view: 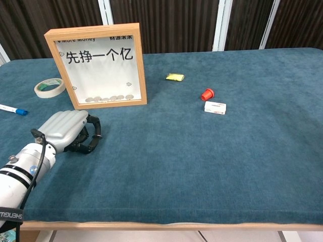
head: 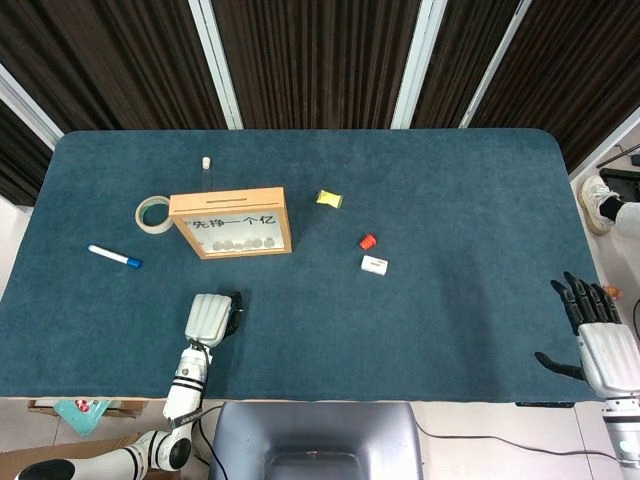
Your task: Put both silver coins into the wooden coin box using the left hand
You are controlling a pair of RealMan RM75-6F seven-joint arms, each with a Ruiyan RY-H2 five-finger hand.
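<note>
The wooden coin box (head: 231, 223) (view: 96, 64) stands upright left of centre, with a glass front and black characters. Several silver coins (head: 240, 243) (view: 108, 99) lie in a row along its bottom, behind the glass. I see no loose coin on the cloth. My left hand (head: 210, 318) (view: 65, 130) rests on the table in front of the box, apart from it, knuckles up and fingers curled under; nothing shows in it. My right hand (head: 595, 335) hangs at the table's near right edge with fingers spread, holding nothing; the chest view does not show it.
A tape roll (head: 153, 214) (view: 49, 87) lies left of the box and a blue-capped marker (head: 114, 256) (view: 12, 110) nearer the left edge. A yellow piece (head: 329, 198) (view: 175, 77), a red cap (head: 368, 241) (view: 207, 94) and a small white box (head: 374, 264) (view: 215, 107) lie mid-table.
</note>
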